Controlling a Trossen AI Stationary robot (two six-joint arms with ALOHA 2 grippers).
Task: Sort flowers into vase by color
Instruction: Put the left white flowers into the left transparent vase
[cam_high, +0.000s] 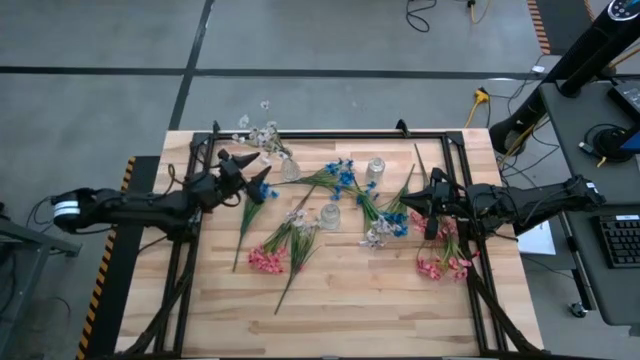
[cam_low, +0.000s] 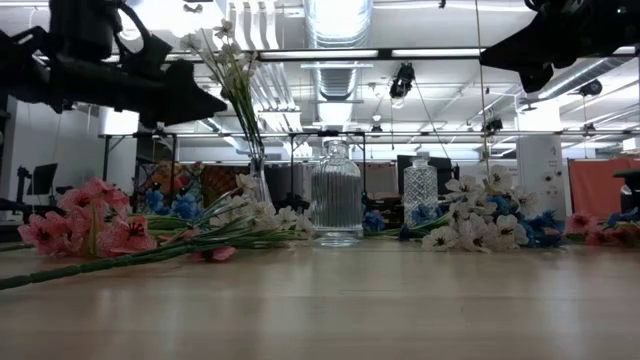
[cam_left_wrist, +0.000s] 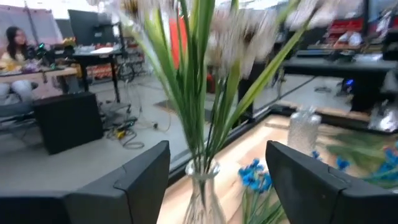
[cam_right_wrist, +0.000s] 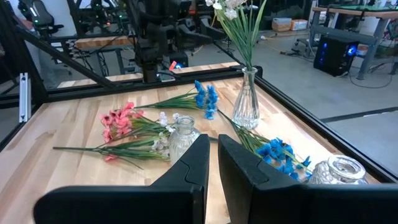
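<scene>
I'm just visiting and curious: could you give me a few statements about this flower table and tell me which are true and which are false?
1. White flowers already stand in the slender clear glass vase. True.
2. The ribbed glass bottle in the middle of the table holds pink flowers. False: it is empty; the pink flowers lie on the wooden table.
3. The left gripper is open, its fingers in the air to the left of the slender vase. True.
4. The right gripper is clamped on a blue flower. False: it is shut on nothing.
5. Blue flowers lie on the table. True.
</scene>
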